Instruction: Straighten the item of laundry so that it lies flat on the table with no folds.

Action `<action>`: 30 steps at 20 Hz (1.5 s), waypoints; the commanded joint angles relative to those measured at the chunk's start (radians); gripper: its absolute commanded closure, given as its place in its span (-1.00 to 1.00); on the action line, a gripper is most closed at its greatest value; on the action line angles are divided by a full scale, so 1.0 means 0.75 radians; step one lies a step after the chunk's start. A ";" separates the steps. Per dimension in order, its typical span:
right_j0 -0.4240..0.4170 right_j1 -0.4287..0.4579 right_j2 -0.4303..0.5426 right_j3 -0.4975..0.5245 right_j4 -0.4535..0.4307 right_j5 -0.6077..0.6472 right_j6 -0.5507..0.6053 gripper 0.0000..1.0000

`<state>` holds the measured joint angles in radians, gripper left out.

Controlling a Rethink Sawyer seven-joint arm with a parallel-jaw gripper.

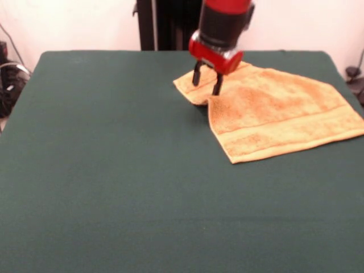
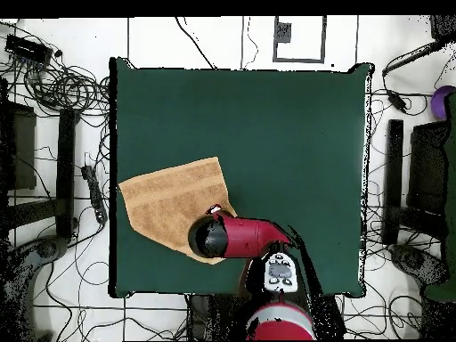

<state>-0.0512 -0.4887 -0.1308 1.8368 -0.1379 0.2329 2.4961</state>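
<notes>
The towel (image 1: 273,114) is sitting on the green table (image 1: 114,170), off toward the right edge in the front view — in the overhead view it's lying by the left edge (image 2: 174,205), with one corner reaching just about to the table's rim. It's not lying flat: the edge on its left in the front view is rucked up, making a raised wrinkle. The rest is spreading out to the right, and the flat woven band near the closer short end is showing clearly as a paler stripe.

The red and black arm (image 1: 224,25) is coming down from above, and the gripper (image 1: 205,81) is hanging right over that rucked-up edge. Its two dark fingers (image 1: 196,75) are standing wide apart, pointing down, tips at or just above the cloth — there's nothing pinched between them as far as the front view shows. Whether the tips are actually touching the terry is hard to tell.

From overhead, the arm's wrist is covering the towel's nearest corner, so the wrinkle itself is hidden there. No containers anywhere on the table, just the towel.
</notes>
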 commanded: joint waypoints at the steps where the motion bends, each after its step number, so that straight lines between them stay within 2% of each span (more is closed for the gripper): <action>1: 0.013 0.290 0.085 -0.026 0.112 -0.187 0.258 -1.00; 5: 0.021 0.374 0.103 -0.038 0.205 -0.270 0.303 -1.00; 10: -0.025 0.472 0.172 -0.027 0.322 -0.362 0.360 -1.00; 14: 0.103 0.504 0.026 -0.098 0.327 -0.382 0.296 -1.00; 15: 0.131 0.511 -0.011 -0.119 0.318 -0.380 0.266 1.00; 16: 0.177 0.515 -0.084 -0.146 0.317 -0.383 0.246 1.00; 20: 0.119 0.443 -0.137 -0.186 0.195 -0.319 0.081 1.00; 25: 0.002 0.269 -0.138 -0.174 0.005 -0.164 -0.103 1.00; 30: -0.116 0.156 -0.095 -0.147 -0.145 -0.069 -0.177 1.00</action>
<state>-0.0329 -0.3995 -0.2157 1.7957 -0.1483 0.1141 2.4965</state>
